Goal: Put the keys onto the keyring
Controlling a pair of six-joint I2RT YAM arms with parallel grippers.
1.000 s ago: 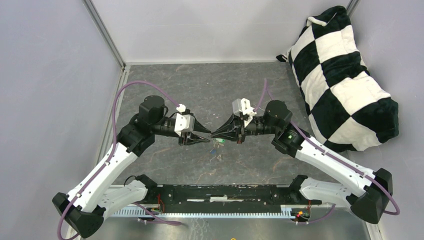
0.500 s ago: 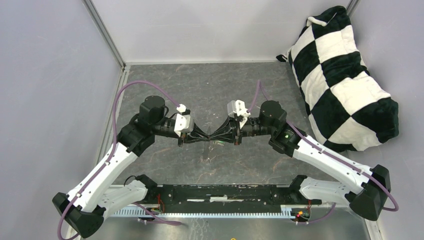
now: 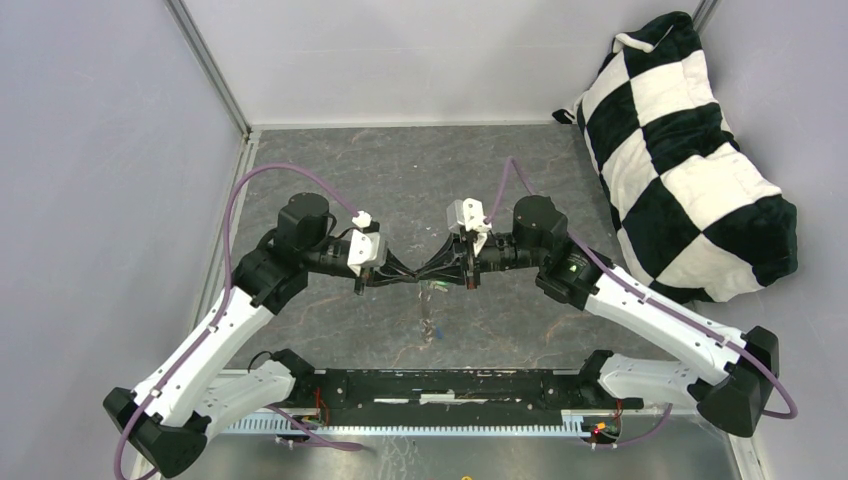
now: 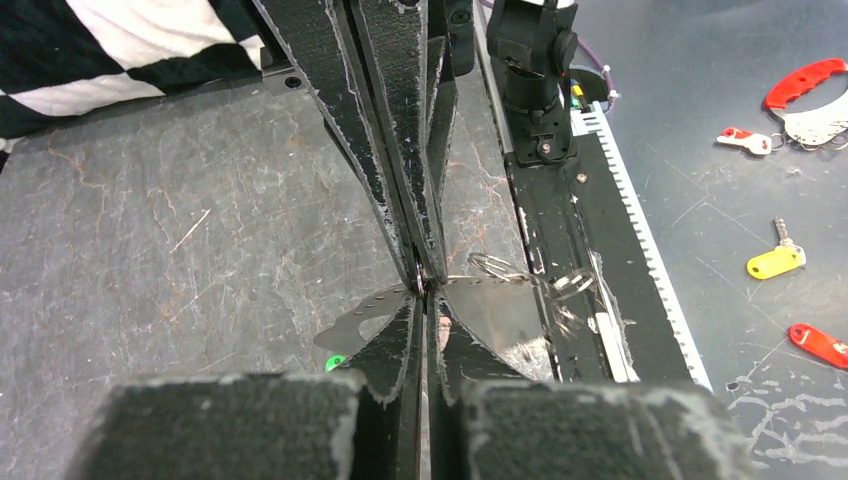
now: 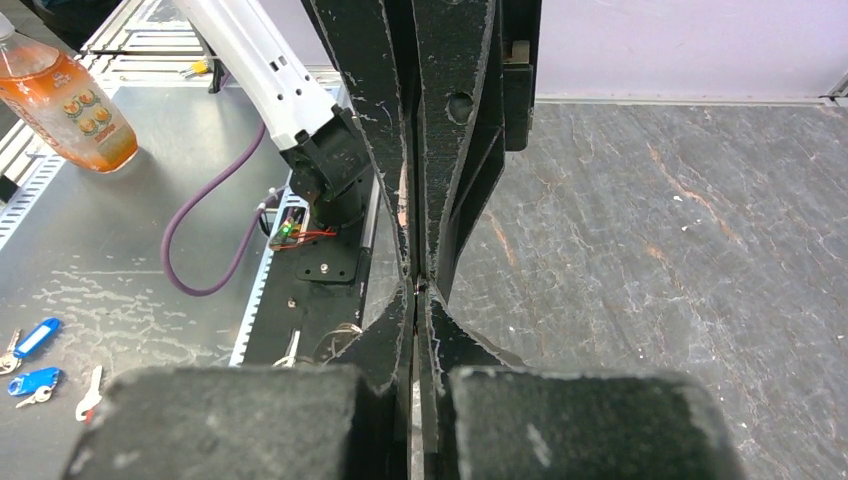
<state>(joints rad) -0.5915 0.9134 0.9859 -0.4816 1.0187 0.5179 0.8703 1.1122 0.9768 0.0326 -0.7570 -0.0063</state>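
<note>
My left gripper [image 3: 411,279] and right gripper [image 3: 425,276] meet tip to tip above the middle of the slate table [image 3: 420,180]. Both are shut. From that meeting point the flat metal keyring [image 3: 430,320] hangs down towards the table. The left wrist view shows the keyring [image 4: 362,310] spreading to both sides of my left gripper [image 4: 424,291], with the right gripper's fingers [image 4: 395,150] coming in from above. A green key head [image 4: 335,362] peeks out beside the left finger, and the green key [image 3: 437,290] hangs just under the tips. The pinched spot itself is hidden between the pads.
A black-and-white chequered cushion [image 3: 690,150] fills the far right corner. The black base rail [image 3: 450,385] runs along the near edge. Spare red and yellow keys [image 4: 775,262], blue key tags [image 5: 35,338] and an orange bottle [image 5: 65,100] lie on the metal bench beyond the rail.
My left gripper went from open to shut at the right gripper's tip. The right arm shifted left a little, and the keyring now dangles lower below the tips.
</note>
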